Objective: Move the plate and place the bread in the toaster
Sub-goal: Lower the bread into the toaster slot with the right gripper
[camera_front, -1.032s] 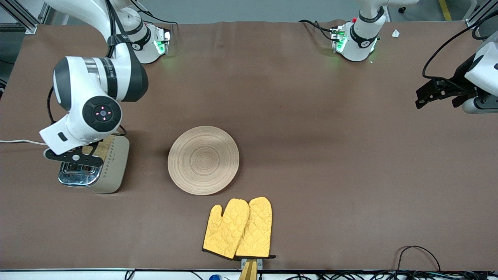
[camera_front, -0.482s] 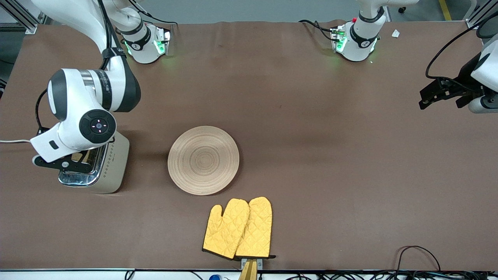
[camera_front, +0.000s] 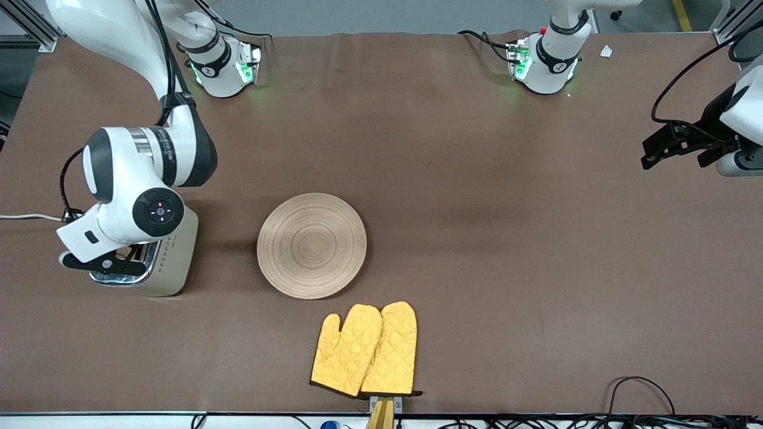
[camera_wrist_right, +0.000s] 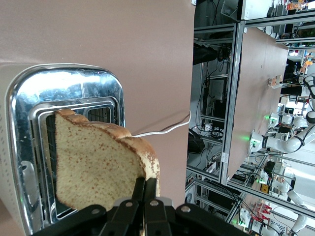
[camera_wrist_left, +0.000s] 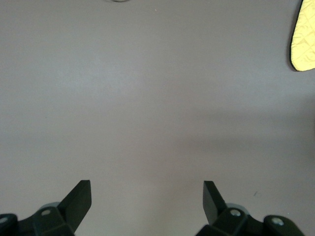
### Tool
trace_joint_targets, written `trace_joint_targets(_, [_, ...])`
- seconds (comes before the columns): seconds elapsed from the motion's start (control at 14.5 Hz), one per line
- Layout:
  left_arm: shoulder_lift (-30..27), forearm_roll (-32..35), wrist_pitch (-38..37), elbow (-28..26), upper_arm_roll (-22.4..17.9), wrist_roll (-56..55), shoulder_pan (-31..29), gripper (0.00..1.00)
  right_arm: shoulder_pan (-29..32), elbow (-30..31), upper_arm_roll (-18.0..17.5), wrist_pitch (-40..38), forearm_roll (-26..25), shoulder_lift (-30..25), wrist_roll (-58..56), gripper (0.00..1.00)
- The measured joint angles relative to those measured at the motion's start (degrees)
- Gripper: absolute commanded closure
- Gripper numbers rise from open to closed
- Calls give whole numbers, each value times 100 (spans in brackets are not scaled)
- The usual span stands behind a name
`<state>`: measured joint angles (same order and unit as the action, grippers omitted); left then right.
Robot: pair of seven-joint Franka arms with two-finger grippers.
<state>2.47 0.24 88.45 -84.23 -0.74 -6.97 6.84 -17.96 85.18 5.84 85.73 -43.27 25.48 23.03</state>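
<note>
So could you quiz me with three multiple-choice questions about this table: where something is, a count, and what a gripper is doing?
1. The yellow oven mitts lie:
A. on the plate
B. nearer the front camera than the plate
C. on the toaster

2. Mitts on the table:
A. one
B. two
C. four

3. The right gripper:
A. hangs open
B. is shut on the bread
C. grips the plate

Answers: 1 B, mitts sit lower in the front view. 2 B, a pair shows. 3 B, fingers pinch the slice over the toaster.
</note>
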Motion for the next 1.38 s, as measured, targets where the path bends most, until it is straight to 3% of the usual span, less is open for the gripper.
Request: trace_joint_targets(1.38, [3, 0, 0, 4, -2, 0, 0, 0, -279, 197, -92, -488, 27, 146, -265, 100])
